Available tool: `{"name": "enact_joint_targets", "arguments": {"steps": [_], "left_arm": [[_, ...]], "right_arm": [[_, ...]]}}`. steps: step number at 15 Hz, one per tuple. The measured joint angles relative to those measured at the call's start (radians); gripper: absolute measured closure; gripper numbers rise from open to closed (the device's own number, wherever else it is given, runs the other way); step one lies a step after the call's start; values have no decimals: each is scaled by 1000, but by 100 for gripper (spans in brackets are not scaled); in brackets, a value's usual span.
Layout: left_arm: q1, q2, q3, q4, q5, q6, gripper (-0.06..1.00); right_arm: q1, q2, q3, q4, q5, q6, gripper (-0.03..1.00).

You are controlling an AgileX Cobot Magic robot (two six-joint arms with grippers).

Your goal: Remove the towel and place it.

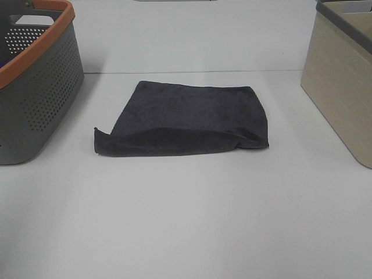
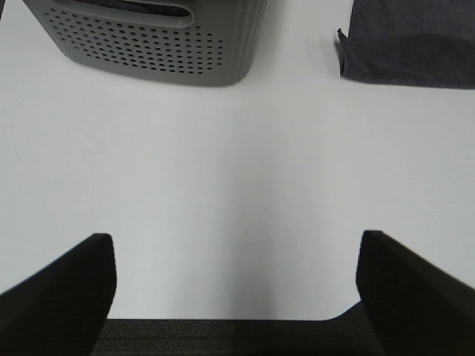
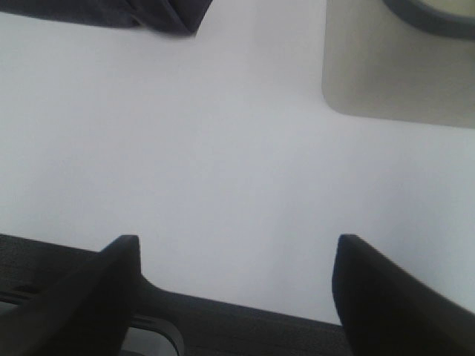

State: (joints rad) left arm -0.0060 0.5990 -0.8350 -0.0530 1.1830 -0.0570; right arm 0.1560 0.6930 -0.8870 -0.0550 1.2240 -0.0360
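The dark charcoal towel lies folded flat on the white table, in the middle of the exterior high view. Its front edge is rumpled. A corner of it shows in the left wrist view and an edge in the right wrist view. No white tag shows. My left gripper is open and empty over bare table, well short of the towel. My right gripper is open and empty over bare table. Neither gripper shows in the exterior high view.
A grey perforated basket with an orange rim stands at the left, also in the left wrist view. A beige bin with a dark rim stands at the right, also in the right wrist view.
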Motion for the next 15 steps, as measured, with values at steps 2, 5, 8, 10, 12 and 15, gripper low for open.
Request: {"name": "enact_joint_targets", "arguments": {"steps": [2, 5, 8, 10, 12, 15], "left_arm": [[0, -123, 91, 0, -2, 0, 13], [0, -292, 221, 1, -37, 0, 13], [0, -401, 296, 0, -80, 0, 13], [0, -485, 305, 0, -107, 24, 13], [0, -546, 320, 0, -123, 48, 13], [0, -603, 324, 1, -131, 49, 13]], "right_arm": [[0, -121, 108, 0, 0, 0, 25], [0, -307, 273, 10, -18, -3, 25], [0, -431, 341, 38, -53, -26, 25], [0, -517, 345, 60, -77, -30, 25], [0, -581, 346, 61, -78, -44, 25], [0, -683, 353, 72, -105, -106, 25]]}}
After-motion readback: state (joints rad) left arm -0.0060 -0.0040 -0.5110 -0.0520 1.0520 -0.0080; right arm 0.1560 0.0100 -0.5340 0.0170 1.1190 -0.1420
